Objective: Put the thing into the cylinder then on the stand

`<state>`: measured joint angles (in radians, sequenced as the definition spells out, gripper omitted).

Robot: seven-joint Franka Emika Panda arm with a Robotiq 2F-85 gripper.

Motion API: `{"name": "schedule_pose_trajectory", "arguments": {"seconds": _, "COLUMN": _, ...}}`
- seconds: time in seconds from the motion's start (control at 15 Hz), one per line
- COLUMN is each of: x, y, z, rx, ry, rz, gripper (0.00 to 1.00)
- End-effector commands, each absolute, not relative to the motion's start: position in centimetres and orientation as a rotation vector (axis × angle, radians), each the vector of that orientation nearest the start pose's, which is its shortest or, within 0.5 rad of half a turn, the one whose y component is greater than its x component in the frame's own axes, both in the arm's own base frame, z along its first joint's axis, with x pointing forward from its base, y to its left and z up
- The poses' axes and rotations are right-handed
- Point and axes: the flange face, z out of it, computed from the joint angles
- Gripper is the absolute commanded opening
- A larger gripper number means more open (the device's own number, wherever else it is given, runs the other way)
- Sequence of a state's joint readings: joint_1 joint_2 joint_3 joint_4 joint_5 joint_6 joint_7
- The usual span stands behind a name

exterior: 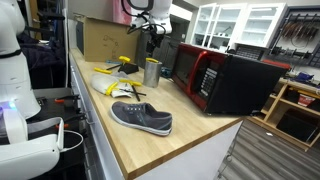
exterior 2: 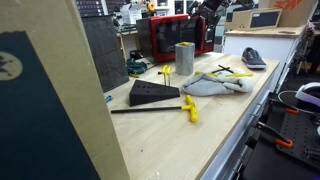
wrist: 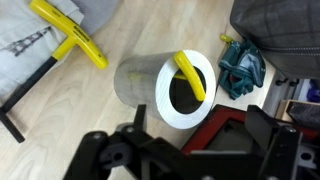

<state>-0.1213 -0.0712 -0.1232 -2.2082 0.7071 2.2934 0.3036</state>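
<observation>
leaning inside grey cylinder (wrist: 135, 88): yellow stick (wrist: 192, 78)

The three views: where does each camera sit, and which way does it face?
Exterior view: near the shoe, facing along the table to the cylinder; arm above it.
Exterior view: opposite end, facing back to the cylinder; arm at top.
Wrist view: above, looking down into the cylinder; open pincer at bottom.
Shared: cylinder in all; shoe in both exterior views.
</observation>
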Motion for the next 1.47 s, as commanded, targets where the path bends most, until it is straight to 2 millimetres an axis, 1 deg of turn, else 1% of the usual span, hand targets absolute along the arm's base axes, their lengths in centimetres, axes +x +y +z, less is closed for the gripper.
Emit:
{"name": "schedule_pose_trajectory", "arguments": {"seconds": 0.0, "x": 52.2, "y": -8.5, "z": 44.0, "rx": -2.461, "ry": 1.05, "rz": -0.206, "gripper": 1.0}}
{"name": "schedule_pose_trajectory", "arguments": {"seconds": 0.2, "x": 52.8, "y": -6.5, "z": 44.4, "rx": -2.632, "ry": 0.907, "rz": -0.234, "gripper": 1.0}}
{"name": "schedule_pose_trajectory", "arguments": {"seconds": 0.4, "x": 53.4, "y": -5.3, "z": 44.7, "rx": -2.747, "ry": 0.797, "rz": -0.279, "gripper": 1.0}}
{"name": "schedule_pose_trajectory", "arguments": {"seconds": 0.6, "x": 53.9, "y": -5.0, "z": 45.2, "rx": -2.804, "ry": 0.73, "rz": -0.327, "gripper": 1.0}}
{"name": "schedule_pose_trajectory", "arguments": {"seconds": 0.73, "x": 54.6, "y": -4.9, "z": 44.9, "rx": -2.826, "ry": 0.691, "rz": -0.321, "gripper": 1.0}}
{"name": "schedule_pose_trajectory", "arguments": {"seconds": 0.8, "x": 55.2, "y": -4.9, "z": 44.3, "rx": -2.828, "ry": 0.676, "rz": -0.291, "gripper": 1.0}}
{"name": "schedule_pose_trajectory", "arguments": {"seconds": 1.13, "x": 57.2, "y": -4.5, "z": 42.5, "rx": -2.834, "ry": 0.678, "rz": -0.227, "gripper": 1.0}}
{"name": "schedule_pose_trajectory", "arguments": {"seconds": 1.4, "x": 58.7, "y": -4.7, "z": 41.9, "rx": -2.836, "ry": 0.69, "rz": -0.196, "gripper": 1.0}}
